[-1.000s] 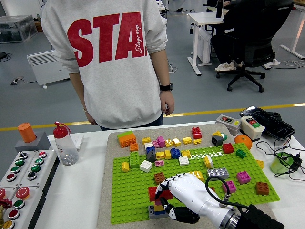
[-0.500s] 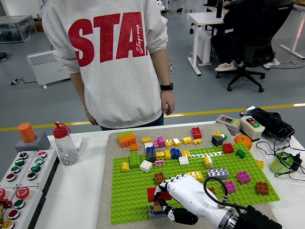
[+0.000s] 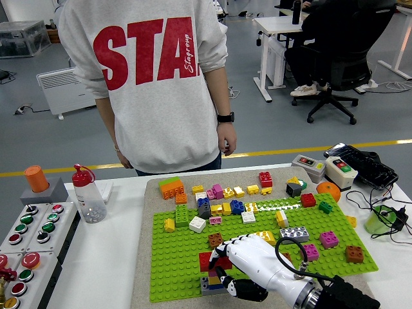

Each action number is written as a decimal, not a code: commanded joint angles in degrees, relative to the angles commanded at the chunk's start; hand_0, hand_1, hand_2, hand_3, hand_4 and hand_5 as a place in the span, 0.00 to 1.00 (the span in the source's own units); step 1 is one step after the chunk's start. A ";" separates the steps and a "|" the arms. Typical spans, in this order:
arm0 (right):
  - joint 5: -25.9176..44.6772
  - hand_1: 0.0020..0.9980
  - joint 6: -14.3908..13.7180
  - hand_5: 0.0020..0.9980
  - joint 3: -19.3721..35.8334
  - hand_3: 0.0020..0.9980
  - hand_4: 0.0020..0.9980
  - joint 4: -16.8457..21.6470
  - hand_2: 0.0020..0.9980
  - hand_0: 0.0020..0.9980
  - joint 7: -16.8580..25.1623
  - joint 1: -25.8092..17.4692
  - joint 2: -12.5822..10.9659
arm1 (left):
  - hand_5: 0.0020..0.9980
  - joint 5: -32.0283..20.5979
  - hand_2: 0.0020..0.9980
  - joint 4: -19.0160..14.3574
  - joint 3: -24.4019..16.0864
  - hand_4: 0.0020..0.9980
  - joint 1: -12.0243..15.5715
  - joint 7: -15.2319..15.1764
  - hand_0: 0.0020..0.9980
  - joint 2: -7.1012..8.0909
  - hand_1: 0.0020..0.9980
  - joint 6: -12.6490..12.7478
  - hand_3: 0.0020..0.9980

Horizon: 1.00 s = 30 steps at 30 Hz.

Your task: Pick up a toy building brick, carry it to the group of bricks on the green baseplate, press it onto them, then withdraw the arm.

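Right hand (image 3: 248, 264): enters from the lower right, palm down, low over the green baseplate (image 3: 174, 270).
Grasp: fingers curled onto the red brick (image 3: 207, 260).
Red brick: on the near-left brick stack (image 3: 211, 283).
Person (image 3: 151, 84): standing behind the table, arms down.

One green baseplate (image 3: 180, 270) lay on the table, with more than twenty loose bricks scattered on and behind it, too crowded for an exact count. One robot hand (image 3: 248, 261) was in view. One person (image 3: 148, 84) stood behind, beside one bottle (image 3: 85, 194) and two button boxes (image 3: 325, 168).
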 joint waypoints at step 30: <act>0.54 0.63 0.00 0.19 -0.22 0.56 0.36 -0.18 0.61 0.58 -0.06 -1.15 0.21 | 1.00 -0.02 0.67 0.00 -0.03 0.28 -0.01 0.04 0.65 -0.02 0.69 0.01 0.58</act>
